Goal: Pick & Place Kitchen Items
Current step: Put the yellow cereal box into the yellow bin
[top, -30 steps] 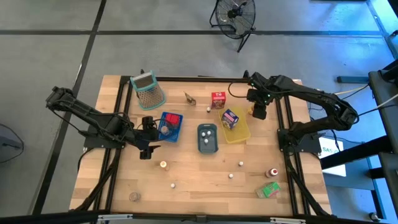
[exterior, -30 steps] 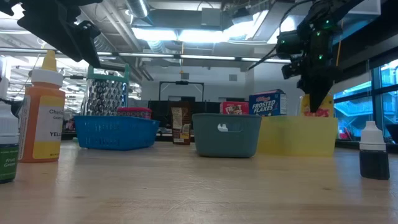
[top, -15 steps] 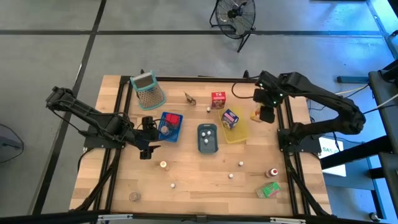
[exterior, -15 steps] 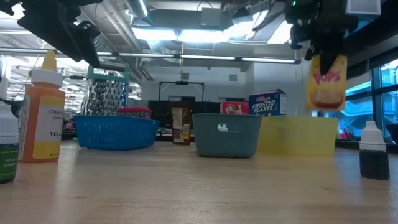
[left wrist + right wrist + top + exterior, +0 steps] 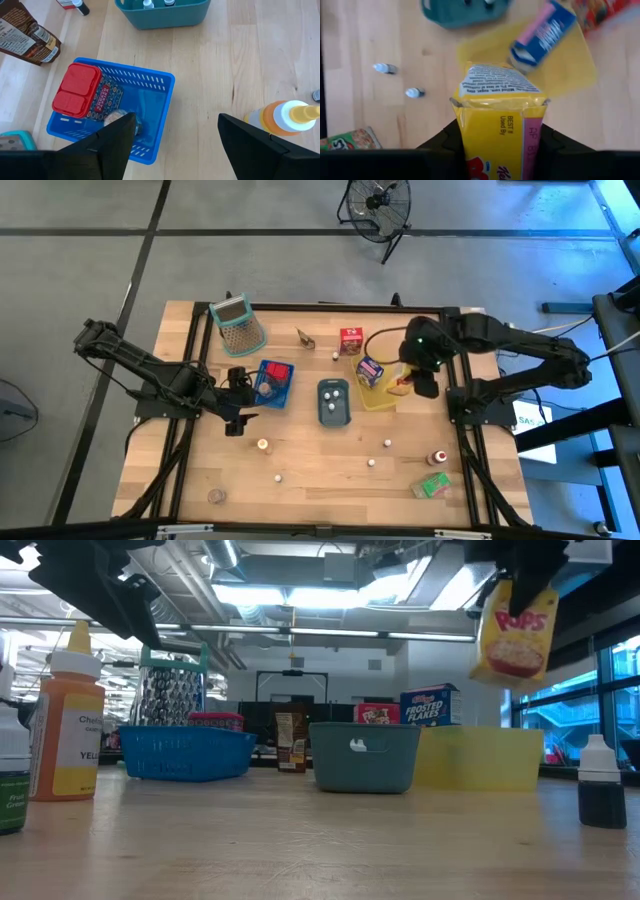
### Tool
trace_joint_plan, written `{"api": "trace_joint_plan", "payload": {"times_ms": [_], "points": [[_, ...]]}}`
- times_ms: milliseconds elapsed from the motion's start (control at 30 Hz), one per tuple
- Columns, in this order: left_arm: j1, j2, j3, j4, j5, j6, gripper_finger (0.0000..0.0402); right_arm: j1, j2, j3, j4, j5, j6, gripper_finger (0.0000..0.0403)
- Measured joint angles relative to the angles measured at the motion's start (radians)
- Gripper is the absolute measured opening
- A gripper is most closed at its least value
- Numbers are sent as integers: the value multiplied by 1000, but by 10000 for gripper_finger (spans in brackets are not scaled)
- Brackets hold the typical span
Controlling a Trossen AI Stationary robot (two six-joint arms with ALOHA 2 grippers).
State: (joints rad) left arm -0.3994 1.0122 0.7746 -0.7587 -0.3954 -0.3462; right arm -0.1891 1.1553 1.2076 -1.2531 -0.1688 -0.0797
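My right gripper [image 5: 424, 377] is shut on a yellow carton [image 5: 402, 386] and hangs over the right edge of the yellow tray [image 5: 386, 396]. The low view shows the carton [image 5: 515, 635] high above that tray [image 5: 480, 758]. A blue-purple carton [image 5: 370, 369] lies in the yellow tray. My left gripper [image 5: 175, 145] is open and hovers at the near side of the blue tray [image 5: 150, 85], touching nothing. A red carton [image 5: 351, 340], a green carton [image 5: 432, 485], a red-capped bottle [image 5: 437, 457] and small white pieces [image 5: 387, 443] rest on the table. My right gripper pinches the yellow carton's upper end [image 5: 470, 145] between its two fingers [image 5: 447, 142], one on each broad face. The fingers come from above, pointing down. The carton is lifted clear and hangs tilted below the gripper [image 5: 520, 570].
A grey-blue tray [image 5: 333, 402] sits between the blue and yellow trays. The green-rimmed grater [image 5: 238, 323] and a brown bag [image 5: 305, 338] stand near the far edge. An orange-yellow bottle [image 5: 263, 445] and small round pieces [image 5: 277, 477] lie toward the near edge.
My right gripper has risen from the table right of the yellow tray, taking the yellow carton with it. The carton is lifted clear, has moved a little toward the near edge and over the tray's right rim, and now hangs tilted.
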Motion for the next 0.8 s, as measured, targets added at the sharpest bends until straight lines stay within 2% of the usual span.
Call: {"api": "trace_joint_plan", "payload": {"times_ms": [233,400,800], "points": [[0,0,0,0,0,0,279,121,4,0,127,0,50,135],[0,0,0,0,0,0,279,180,53,0,178,1,70,135],[0,0,0,0,0,-10,279,191,208,0,180,66,68,135]]}}
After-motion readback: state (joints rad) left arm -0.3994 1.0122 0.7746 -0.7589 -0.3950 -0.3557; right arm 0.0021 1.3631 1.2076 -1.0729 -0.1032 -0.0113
